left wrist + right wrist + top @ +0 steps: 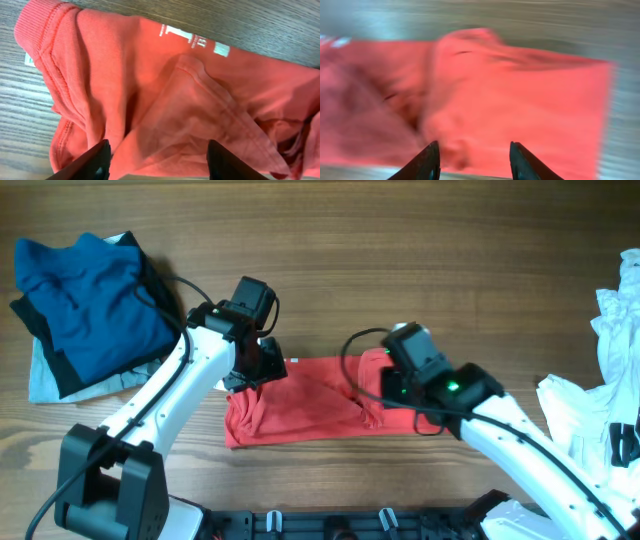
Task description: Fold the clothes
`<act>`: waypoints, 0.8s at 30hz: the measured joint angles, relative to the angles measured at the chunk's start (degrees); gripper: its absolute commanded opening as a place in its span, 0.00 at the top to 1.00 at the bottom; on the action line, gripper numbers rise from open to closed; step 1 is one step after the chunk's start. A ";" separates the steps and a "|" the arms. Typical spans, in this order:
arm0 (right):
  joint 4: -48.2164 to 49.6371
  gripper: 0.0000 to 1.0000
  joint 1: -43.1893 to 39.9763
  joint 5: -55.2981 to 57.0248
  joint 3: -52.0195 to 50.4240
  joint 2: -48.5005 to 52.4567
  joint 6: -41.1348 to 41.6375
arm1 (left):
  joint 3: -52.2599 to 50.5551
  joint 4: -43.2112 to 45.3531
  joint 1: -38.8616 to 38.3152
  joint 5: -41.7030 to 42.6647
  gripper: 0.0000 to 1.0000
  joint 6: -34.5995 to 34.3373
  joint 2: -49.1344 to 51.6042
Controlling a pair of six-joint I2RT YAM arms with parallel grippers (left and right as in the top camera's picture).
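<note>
The red T-shirt (310,400) lies bunched into a long band on the bench (400,240). Its long axis runs side to side between the 2 arms, with white lettering near the far edge. The left claw (162,161) hangs over its left end, fingers spread and gripping nothing. The right claw (475,159) stands open over the right end.

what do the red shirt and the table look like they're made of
Red shirt: looks like soft knit cotton, matte; ribbed stitched edge band and limp folds suggest it. Table: wood or wood-look laminate, smooth with a low sheen; grain lines show, solid wood cannot be told.
</note>
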 measured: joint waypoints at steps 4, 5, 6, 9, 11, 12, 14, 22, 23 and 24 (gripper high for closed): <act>-1.70 0.53 -3.89 3.04 0.00 0.09 1.79 | -2.89 1.44 1.79 -1.73 0.35 -0.26 0.00; -1.77 0.53 -4.42 3.50 0.00 0.09 2.05 | -3.48 1.44 2.67 -2.38 0.35 -0.44 0.00; -1.81 0.53 -4.66 3.76 0.00 0.13 2.10 | -3.76 1.40 3.30 -2.67 0.35 -0.46 0.00; -1.88 0.53 -4.81 4.13 0.00 0.68 2.27 | -4.00 1.20 5.75 -3.61 0.34 -0.46 0.00; -1.90 0.53 -4.81 4.28 0.00 1.49 2.32 | -4.07 1.20 6.91 -4.07 0.34 -0.46 0.00; -1.88 0.53 -4.81 4.28 0.00 1.92 2.45 | -4.20 1.20 7.19 -4.17 0.33 -0.46 0.00; -1.88 0.53 -4.81 4.28 0.00 2.84 2.49 | -4.96 1.31 7.39 -4.37 0.33 -0.46 0.00; -1.86 0.54 -4.81 4.28 -0.02 6.19 2.49 | -12.11 6.29 7.39 -4.44 0.31 -0.46 -0.04; -1.86 0.54 -4.81 4.28 -0.02 6.27 2.51 | -13.03 7.52 7.39 -4.44 0.31 -0.46 -0.04; -1.86 0.53 -4.81 4.28 -0.02 6.32 2.51 | -13.64 8.48 7.39 -4.46 0.31 -0.44 -0.04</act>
